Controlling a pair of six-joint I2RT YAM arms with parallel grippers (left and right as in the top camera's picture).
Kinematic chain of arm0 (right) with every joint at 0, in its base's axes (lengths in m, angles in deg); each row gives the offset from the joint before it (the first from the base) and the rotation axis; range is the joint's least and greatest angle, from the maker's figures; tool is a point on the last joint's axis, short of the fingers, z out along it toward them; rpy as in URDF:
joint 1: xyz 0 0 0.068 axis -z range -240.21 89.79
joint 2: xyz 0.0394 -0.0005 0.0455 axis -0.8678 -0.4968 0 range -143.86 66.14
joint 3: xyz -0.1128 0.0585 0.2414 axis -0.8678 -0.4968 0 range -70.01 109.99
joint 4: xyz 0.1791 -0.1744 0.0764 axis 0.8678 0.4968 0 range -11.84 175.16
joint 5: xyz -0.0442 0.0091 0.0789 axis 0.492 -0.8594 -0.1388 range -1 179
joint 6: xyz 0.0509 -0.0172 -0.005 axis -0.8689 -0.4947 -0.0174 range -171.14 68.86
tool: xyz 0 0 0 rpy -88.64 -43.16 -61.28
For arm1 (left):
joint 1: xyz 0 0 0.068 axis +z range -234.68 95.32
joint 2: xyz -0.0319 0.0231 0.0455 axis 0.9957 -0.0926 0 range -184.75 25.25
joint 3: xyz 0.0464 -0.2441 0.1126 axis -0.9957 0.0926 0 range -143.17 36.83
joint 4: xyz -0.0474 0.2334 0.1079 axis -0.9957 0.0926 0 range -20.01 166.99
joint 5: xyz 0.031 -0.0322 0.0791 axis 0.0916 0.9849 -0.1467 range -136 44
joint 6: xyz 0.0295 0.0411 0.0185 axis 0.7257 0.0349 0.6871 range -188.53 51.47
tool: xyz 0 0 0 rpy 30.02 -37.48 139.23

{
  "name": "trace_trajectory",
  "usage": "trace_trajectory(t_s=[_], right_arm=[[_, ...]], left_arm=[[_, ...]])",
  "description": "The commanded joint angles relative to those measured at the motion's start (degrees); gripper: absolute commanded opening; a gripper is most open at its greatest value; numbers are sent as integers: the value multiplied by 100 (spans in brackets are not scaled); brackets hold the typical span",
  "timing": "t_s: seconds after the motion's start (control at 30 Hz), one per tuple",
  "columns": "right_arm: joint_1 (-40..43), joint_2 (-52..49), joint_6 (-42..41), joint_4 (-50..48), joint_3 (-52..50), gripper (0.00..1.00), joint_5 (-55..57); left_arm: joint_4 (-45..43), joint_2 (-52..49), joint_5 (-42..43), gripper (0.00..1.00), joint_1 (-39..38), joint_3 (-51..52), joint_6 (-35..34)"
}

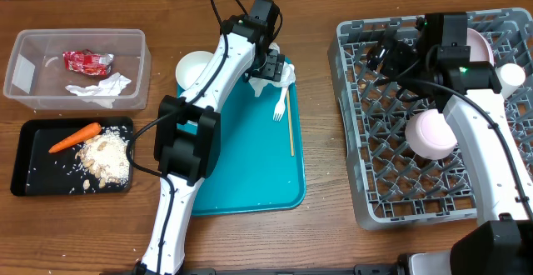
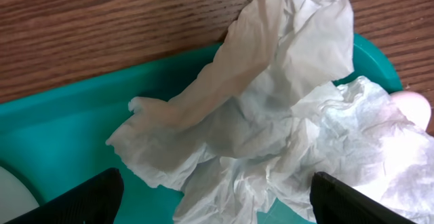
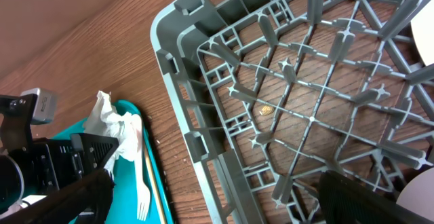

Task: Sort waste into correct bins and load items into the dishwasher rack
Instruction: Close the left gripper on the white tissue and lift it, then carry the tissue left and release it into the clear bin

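My left gripper (image 1: 273, 68) hangs open over the teal tray's far right corner, its fingers (image 2: 74, 203) either side of a crumpled white napkin (image 2: 271, 115) without closing on it. A white bowl (image 1: 196, 67), a fork (image 1: 281, 104) and a thin stick (image 1: 290, 129) also lie on the teal tray (image 1: 250, 175). The clear tub (image 1: 25, 42) holds a red wrapper (image 1: 87, 61) and a napkin (image 1: 100, 87). In the black tray (image 1: 33, 175) are a carrot (image 1: 75, 137) and crumbs (image 1: 104, 158). My right gripper (image 3: 217, 203) is open and holds nothing, above the far left part of the grey rack (image 1: 358, 142), which holds a bowl (image 1: 430, 133), a plate (image 1: 479, 46) and a cup (image 1: 510, 75).
The rack's upright pegs (image 3: 319, 20) stand close under my right gripper. Bare wooden table (image 1: 321, 142) separates the teal tray from the rack. The left arm (image 1: 187, 142) stretches across the teal tray's left side.
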Motion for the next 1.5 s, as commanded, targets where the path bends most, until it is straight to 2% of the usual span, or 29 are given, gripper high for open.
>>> trace_trajectory(t_s=[0.0, 0.33, 0.4, 0.43, 0.47, 0.53, 0.57, 0.7, 0.83, 0.97, 1.1, 1.2, 1.3, 1.47], right_arm=[[9, 31, -26, -31, 129, 100, -7], [9, 31, -26, -31, 129, 100, -7], [9, 31, -26, -28, 129, 100, -7], [9, 31, -26, -31, 129, 100, -7], [9, 31, -26, -31, 129, 100, -7], [9, 31, -26, -31, 129, 100, -7], [9, 31, -26, -28, 129, 100, -7], [9, 31, -26, -28, 129, 100, -7], [9, 31, -26, -31, 129, 100, -7], [9, 31, -26, -28, 129, 100, -7], [9, 31, -26, -31, 129, 100, -7], [9, 31, -26, -31, 129, 100, -7], [9, 31, -26, -28, 129, 100, -7], [9, 31, -26, -28, 129, 100, -7]], left_arm=[[-26, -146, -74, 91, -7, 94, 90], [-81, -146, -72, 93, -7, 332, 90], [-140, -146, -48, 88, -11, 409, 87], [-149, -146, -50, 83, -11, 428, 90], [-142, -146, -50, 72, -11, 433, 90], [-116, -144, -57, 48, -11, 426, 92], [-52, -144, -72, 32, -9, 407, 90], [343, -107, -98, 4, 4, 114, 68], [907, -46, -103, 4, 9, -643, -31], [1526, 129, -105, 4, 203, -1947, -890], [1775, 350, -114, 4, 697, -2813, -1123], [1939, 470, -114, 4, 1285, -3077, -1390], [2216, 479, -96, 4, 2256, -3095, -1867], [2516, 407, 195, 5, 3567, -2966, -2208]])
